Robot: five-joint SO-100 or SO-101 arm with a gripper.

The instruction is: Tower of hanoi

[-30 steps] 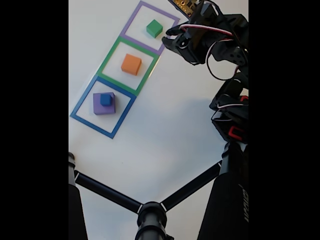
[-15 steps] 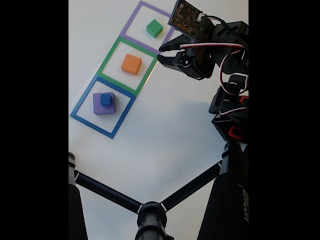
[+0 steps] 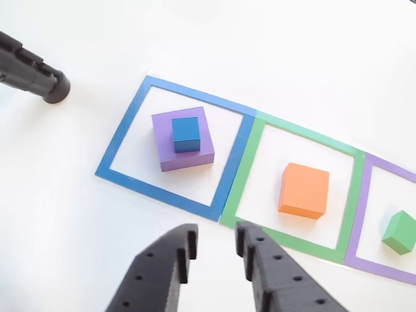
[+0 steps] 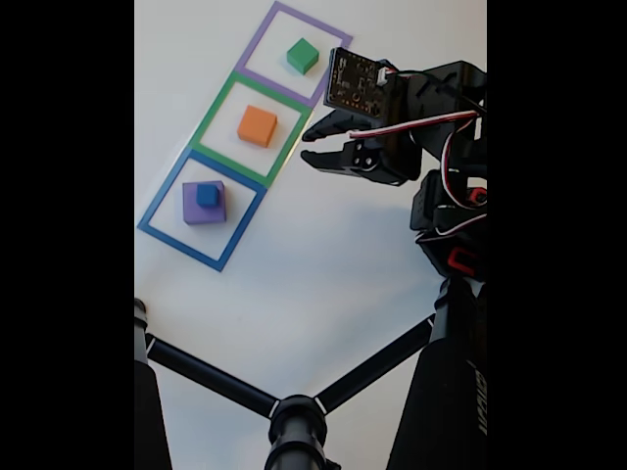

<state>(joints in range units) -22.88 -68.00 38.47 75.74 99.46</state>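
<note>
Fingers (image 4: pixel 311 149) spread, holding nothing, above bare bench (image 4: pixel 323 264) just beside the green outline (image 4: pixel 211 116). Blue cube (image 3: pixel 186 134) sits on purple block (image 3: pixel 184 145) in the blue outline (image 3: pixel 110 156). Orange block (image 3: pixel 303 190) and green block (image 3: pixel 399 232) each lie apart in their own outlines.

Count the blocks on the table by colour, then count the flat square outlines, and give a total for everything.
Purple block: 1
Blue block: 1
Orange block: 1
Green block: 1
Flat square outlines, blue, green and purple: 3
Total: 7
</note>
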